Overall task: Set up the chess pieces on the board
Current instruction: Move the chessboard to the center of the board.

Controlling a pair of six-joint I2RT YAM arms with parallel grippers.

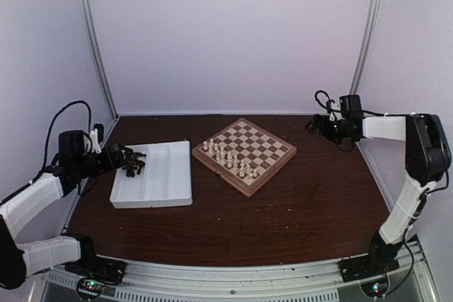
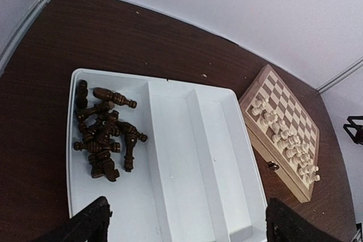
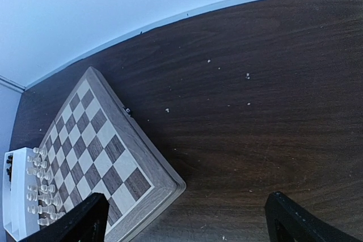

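Several dark brown chess pieces [image 1: 133,168] lie in a heap in the left compartment of a white tray [image 1: 170,175]; the left wrist view shows them lying on their sides [image 2: 105,137]. The wooden board [image 1: 272,170] stands at table centre, turned like a diamond, with no dark pieces on it. My left gripper [image 1: 126,157] is open and empty, above the tray's left end by the heap; in its wrist view the gripper [image 2: 187,225] shows spread tips. My right gripper [image 1: 315,125] is open and empty, above the bare table right of the board [image 3: 151,157].
Cream-white pieces [image 1: 226,157] stand in two rows along the board's near-left side, and show in the left wrist view [image 2: 283,137]. The tray's middle and right compartments [image 2: 193,157] hold nothing. White walls close the table at the back and sides.
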